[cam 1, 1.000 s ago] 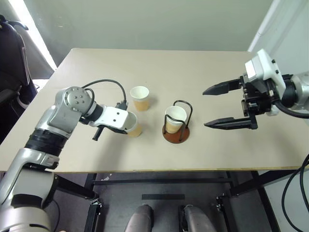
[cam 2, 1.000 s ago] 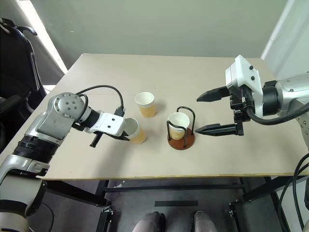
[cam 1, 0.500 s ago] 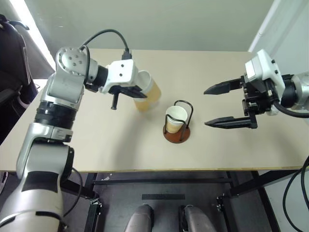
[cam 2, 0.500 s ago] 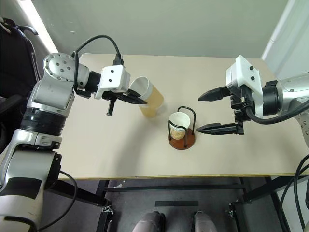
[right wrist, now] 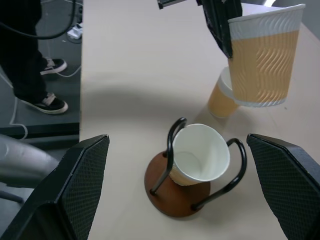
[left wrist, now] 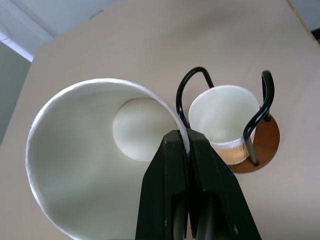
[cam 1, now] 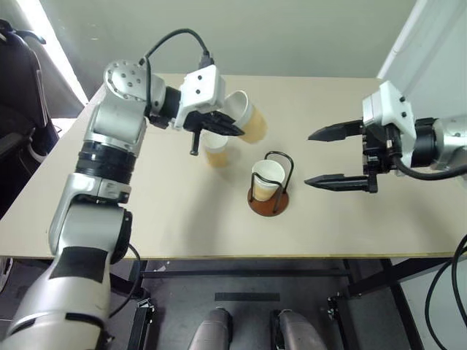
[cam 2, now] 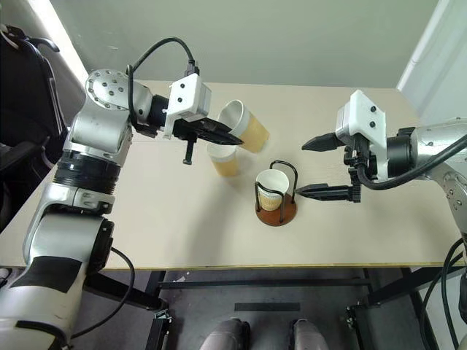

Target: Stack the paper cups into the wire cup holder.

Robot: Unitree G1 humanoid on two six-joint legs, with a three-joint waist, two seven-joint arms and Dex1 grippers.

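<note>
Held cup: tan-yellow paper cup with white rolled rim [cam 1: 246,122], in the air, above and behind the black wire cup holder on its reddish-brown disc [cam 1: 268,203].
Handling: probably light, thin-walled, easily crushed; the rim looks the best hold.
Left gripper [left wrist: 186,150]: clamped shut on that cup's rim wall, one finger inside.
Right gripper [cam 1: 337,157]: spread wide, empty, beside the holder.
Other cups: one seated in the holder [cam 1: 266,179]; one on the beige table [cam 1: 328,95], under the held cup [cam 2: 225,159].

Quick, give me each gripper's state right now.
Left gripper: shut on the rim of a paper cup, held in the air above the table.
Right gripper: open, holding nothing, beside the wire cup holder.
</note>
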